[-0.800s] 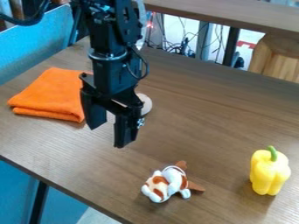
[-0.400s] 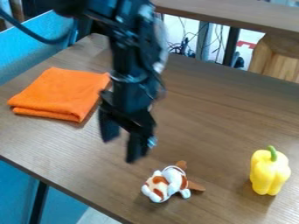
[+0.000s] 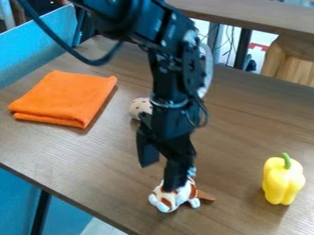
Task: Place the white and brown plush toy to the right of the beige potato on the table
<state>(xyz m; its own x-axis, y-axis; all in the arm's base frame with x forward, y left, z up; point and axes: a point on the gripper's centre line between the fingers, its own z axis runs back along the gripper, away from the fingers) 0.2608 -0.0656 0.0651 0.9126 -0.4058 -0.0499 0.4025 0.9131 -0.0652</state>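
- The worktop (image 3: 67,156) was brown and wood-grained, and carried everything.
- The arm (image 3: 171,85) came in from the top and hung over the worktop's middle.
- The orange cloth (image 3: 64,98) lay folded by the upper-left edge.
- The hand (image 3: 160,178) was open, one finger overlapping the toy; whether they touched, I could not tell.
- The yellow pepper (image 3: 283,181) stood upright toward the right, green stem up.
- The white-and-brown toy (image 3: 165,199) lay near the lower edge.
- The speckled ball (image 3: 140,108) sat between cloth and arm, partly hidden.
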